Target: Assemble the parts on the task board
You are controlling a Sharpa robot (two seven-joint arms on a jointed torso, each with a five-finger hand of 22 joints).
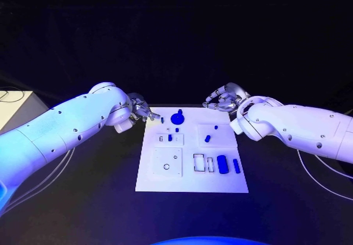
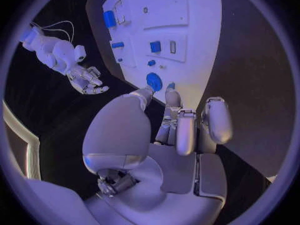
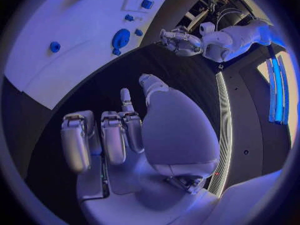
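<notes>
Black table [image 1: 73,204] stretches out below me, dark on every side, with the white task board [image 1: 193,181] lying flat in its middle, roughly square in shape. Small blue parts sit on it. Near the far edge stands a round blue part [image 1: 177,119], one of the larger ones, with a small blue piece [image 1: 177,129] just beside it. Toward my right side of the board a short blue peg [image 1: 208,138] lies tilted. Closer to me, a thick blue cylinder [image 1: 222,164] and a slimmer blue bar [image 1: 236,165] lie side by side, near a rectangular outline cut in the board. A raised white square with a small ring-shaped mark [image 1: 167,167] takes up the near left part.

My left hand [image 1: 140,113] hovers at the board's far left corner, close to the round part — fingers loosely curled, apart, holding nothing. My right hand [image 1: 224,99] hangs over the far right corner of the board, fingers bent inward yet separated, also carrying nothing. Both white arms reach in from the sides.
</notes>
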